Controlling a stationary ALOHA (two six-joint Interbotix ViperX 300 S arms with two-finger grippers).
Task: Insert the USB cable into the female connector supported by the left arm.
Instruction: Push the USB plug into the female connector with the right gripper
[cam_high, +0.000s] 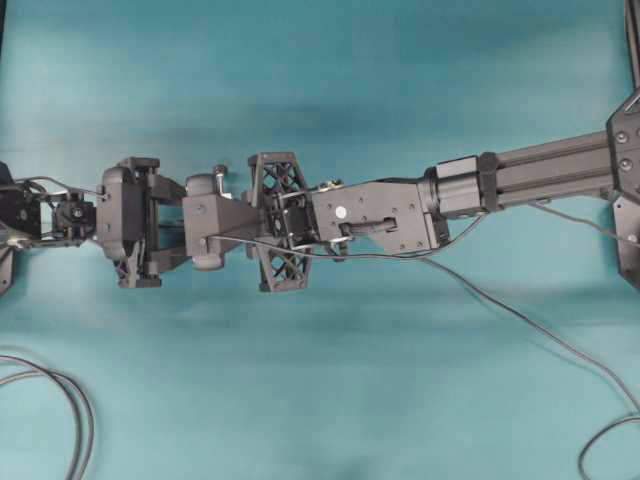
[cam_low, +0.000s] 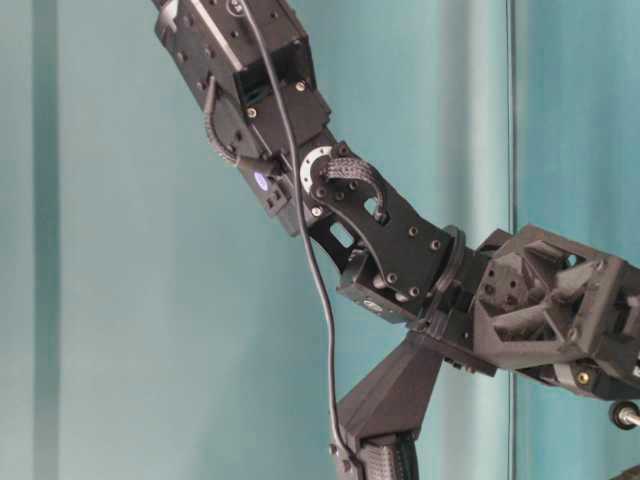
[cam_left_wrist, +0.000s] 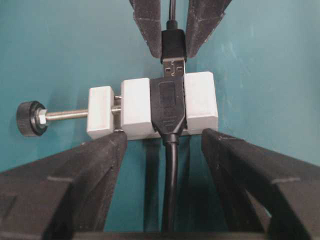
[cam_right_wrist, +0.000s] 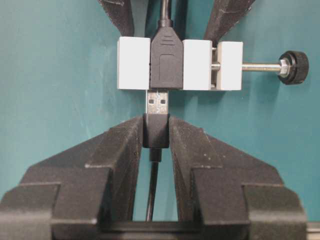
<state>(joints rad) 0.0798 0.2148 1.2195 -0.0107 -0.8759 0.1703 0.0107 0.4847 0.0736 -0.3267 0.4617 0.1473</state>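
Note:
The female connector (cam_left_wrist: 135, 107) is a white block with a black band and a screw post ending in a dark knob (cam_left_wrist: 29, 119). My left gripper (cam_left_wrist: 162, 137) holds the block at the side where its own cable comes out, fingers spread wide. My right gripper (cam_right_wrist: 156, 125) is shut on the dark housing of the USB cable's plug (cam_right_wrist: 156, 134). The silver tip (cam_right_wrist: 157, 104) sits right at the mouth of the black band (cam_right_wrist: 166, 60), in line with it, most of the metal still showing. Seen from overhead, both grippers meet at centre-left and only the knob (cam_high: 219, 172) shows.
The USB cable (cam_high: 520, 315) trails off to the lower right over the teal table (cam_high: 330, 400). Another cable loops at the lower left (cam_high: 75, 405). The right arm's boom (cam_high: 540, 175) spans the right half.

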